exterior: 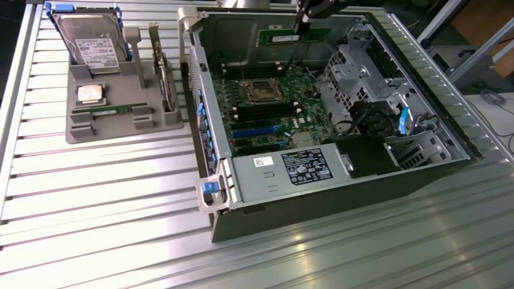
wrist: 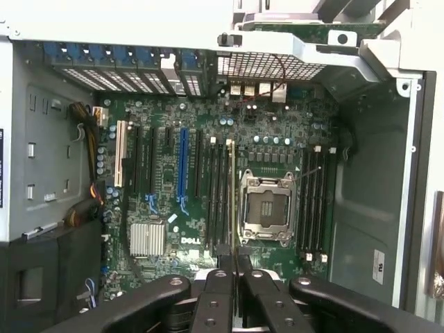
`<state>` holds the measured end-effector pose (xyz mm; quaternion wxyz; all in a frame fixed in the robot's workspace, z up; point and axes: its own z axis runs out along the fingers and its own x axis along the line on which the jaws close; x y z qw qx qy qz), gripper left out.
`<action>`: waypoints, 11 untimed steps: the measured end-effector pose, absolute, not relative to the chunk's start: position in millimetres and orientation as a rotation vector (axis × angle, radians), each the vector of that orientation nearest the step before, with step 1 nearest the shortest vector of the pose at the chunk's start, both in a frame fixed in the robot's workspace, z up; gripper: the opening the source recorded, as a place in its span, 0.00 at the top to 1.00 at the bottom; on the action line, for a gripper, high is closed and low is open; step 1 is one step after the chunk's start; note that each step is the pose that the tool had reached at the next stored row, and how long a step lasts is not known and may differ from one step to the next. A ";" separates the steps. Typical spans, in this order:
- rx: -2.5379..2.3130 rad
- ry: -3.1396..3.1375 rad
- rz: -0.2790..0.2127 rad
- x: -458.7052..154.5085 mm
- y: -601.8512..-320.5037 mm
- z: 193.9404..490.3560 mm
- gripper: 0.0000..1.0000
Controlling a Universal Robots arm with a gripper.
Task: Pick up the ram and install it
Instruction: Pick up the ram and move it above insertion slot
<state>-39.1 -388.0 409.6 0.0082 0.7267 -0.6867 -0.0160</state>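
Green ram (exterior: 277, 38) clamped in hand (exterior: 300, 33), broadside in exterior view, edge-on over motherboard (wrist: 270, 149) in wrist view

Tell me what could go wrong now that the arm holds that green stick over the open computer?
The ram, pinched in the fingers, hangs above the slots; slightly off line, it could jam or bend instead of seating. The open processor socket lies right beside those slots, so a sideways drift might strike it. The fingers seem to grip just one edge, so the stick might tilt.
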 end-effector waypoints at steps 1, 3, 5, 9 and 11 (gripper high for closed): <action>2.271 -2.146 -0.050 -37.1 -388.0 409.6 0.88; 2.271 -2.146 -0.050 -34.0 -388.0 409.6 0.88; 2.271 -2.146 -0.050 -31.0 -388.0 409.5 0.88; 2.271 -2.146 -0.050 -25.2 -388.0 409.5 0.88; 2.271 -2.146 -0.050 -22.6 -388.0 409.5 0.88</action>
